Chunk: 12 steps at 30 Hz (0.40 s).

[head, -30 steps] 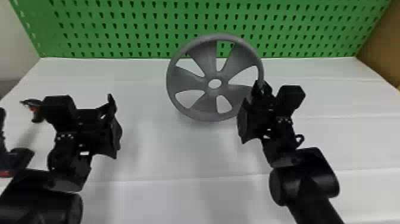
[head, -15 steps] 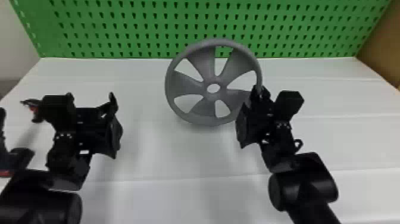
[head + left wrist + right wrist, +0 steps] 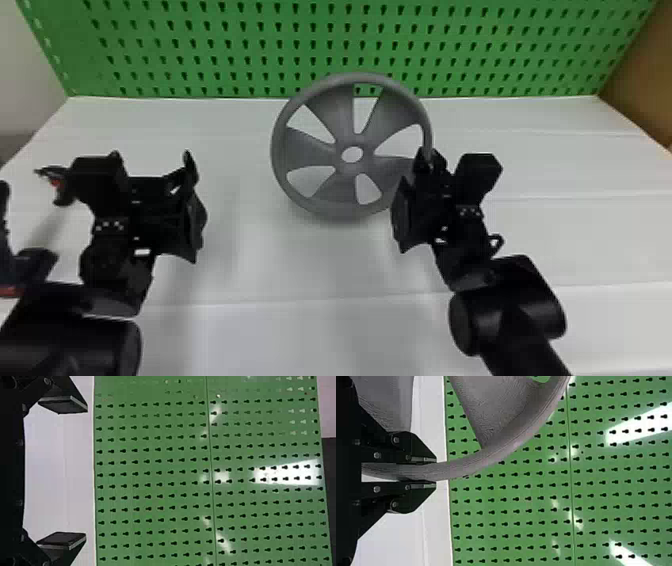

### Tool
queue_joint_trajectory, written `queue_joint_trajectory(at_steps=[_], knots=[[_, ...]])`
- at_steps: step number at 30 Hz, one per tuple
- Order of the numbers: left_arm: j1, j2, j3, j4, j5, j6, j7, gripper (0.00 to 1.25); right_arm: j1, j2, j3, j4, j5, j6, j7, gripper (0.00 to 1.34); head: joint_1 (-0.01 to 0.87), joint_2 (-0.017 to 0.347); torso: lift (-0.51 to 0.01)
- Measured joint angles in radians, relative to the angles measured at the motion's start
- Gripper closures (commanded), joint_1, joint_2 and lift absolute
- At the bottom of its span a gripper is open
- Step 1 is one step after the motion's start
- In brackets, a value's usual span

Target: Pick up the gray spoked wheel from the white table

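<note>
I have the gray spoked wheel (image 3: pixel 320 155) tilted up over the middle of the white bench's (image 3: pixel 300 270) far half; whether its lower rim touches down, I can't tell. My right gripper (image 3: pixel 429 156) has its jaws closed on the rim. My left gripper (image 3: pixel 151 172), jaws spread wide, hangs nearer the left edge. A green perforated board (image 3: pixel 210 45) stands along the far edge.

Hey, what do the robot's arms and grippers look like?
The left arm and right arm are black, with thick, rounded joint housings and small pale dots near each wrist. The left gripper and right gripper are black too, with angular, tapering fingers and round metal screws.
</note>
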Motion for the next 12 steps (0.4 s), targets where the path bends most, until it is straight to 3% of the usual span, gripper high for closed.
queue_joint_trajectory(at_steps=[6,12], knots=[[0.003,-0.038,0.031,-0.002,-0.03,0.0,-0.001,0.15,-0.001,0.0,0.003,-0.006,0.018,0.011,0.0,1.08,0.765,0.002,-0.096],[0.005,-0.046,0.038,-0.003,-0.035,0.0,-0.001,0.15,-0.002,0.0,0.002,-0.009,0.022,0.013,0.0,1.08,0.765,0.002,-0.096]])
